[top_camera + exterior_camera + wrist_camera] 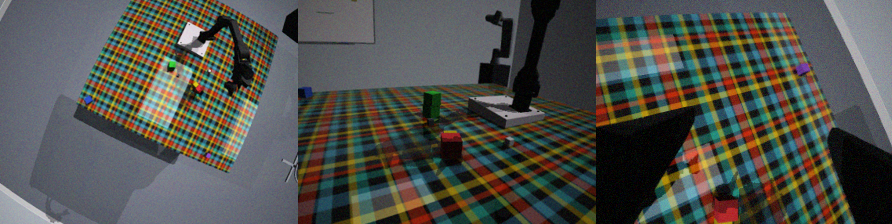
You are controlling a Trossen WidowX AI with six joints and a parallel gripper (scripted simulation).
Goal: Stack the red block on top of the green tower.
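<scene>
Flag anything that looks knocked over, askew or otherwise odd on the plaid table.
Nothing stands out. The two-block green tower stands upright, and the red cube sits flat on the plaid cloth, apart from it. A small yellow piece shows right beside the red cube. The open black tool holds nothing.
</scene>
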